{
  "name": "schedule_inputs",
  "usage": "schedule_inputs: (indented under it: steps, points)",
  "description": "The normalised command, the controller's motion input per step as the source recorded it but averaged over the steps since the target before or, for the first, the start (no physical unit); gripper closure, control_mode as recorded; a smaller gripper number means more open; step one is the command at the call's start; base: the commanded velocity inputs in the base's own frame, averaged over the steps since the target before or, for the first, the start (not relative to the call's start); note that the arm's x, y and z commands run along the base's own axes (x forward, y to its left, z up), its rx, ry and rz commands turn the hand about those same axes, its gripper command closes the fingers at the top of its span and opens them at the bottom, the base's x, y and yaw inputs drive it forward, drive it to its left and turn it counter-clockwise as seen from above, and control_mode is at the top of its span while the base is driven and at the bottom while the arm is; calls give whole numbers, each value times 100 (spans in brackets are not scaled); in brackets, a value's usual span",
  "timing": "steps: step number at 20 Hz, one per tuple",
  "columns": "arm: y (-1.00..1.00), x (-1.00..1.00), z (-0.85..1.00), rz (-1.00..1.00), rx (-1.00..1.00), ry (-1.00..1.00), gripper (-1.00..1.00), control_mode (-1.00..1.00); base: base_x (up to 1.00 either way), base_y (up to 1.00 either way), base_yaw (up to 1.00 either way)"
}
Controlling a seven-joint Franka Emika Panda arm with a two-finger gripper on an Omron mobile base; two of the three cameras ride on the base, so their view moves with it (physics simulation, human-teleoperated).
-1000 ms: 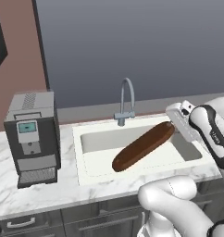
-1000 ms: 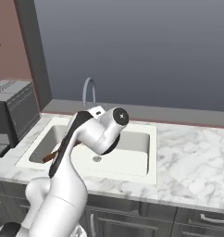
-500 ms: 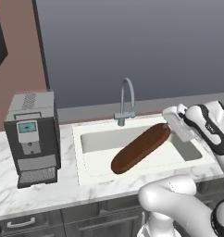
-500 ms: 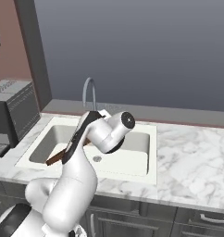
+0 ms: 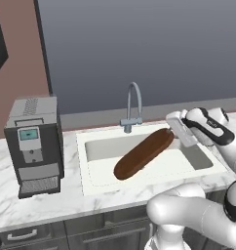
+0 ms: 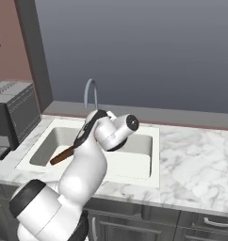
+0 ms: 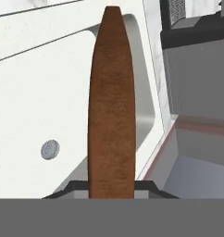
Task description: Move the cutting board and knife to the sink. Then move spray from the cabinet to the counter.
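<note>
Reddish-brown wooden cutting board (image 5: pixel 143 153) slants over the white sink (image 5: pixel 92 181) basin, its lower end dipping inside. The gripper (image 5: pixel 174 133) is clenched on its upper end, near the faucet (image 5: pixel 132 107). A coffee machine (image 5: pixel 34 141) stands left on the marble counter (image 5: pixel 37 207)

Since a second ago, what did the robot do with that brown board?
The pincer stayed shut on the cutting board and carried it a little left and lower, its far end dipping deeper over the sink. Nothing was let go. The faucet, the coffee machine and the counter stayed put.
</note>
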Motion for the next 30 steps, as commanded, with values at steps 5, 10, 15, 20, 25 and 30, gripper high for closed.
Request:
schedule_inputs:
  steps: [5, 10, 15, 20, 25, 30]
  points:
    - [0, 20, -29, 0, 2, -6, 100, -100, 0, 0, 0]
    - [10, 41, -38, 3, 0, 0, 100, -100, 0, 0, 0]
    - [13, 24, -23, 0, 0, 0, 100, -100, 0, 0, 0]
    - [17, 26, -39, 0, 0, 0, 100, -100, 0, 0, 0]
    - [5, 24, -57, 0, 0, -7, 100, -100, 0, 0, 0]
    - [0, 28, -50, 0, 0, -10, 100, -100, 0, 0, 0]
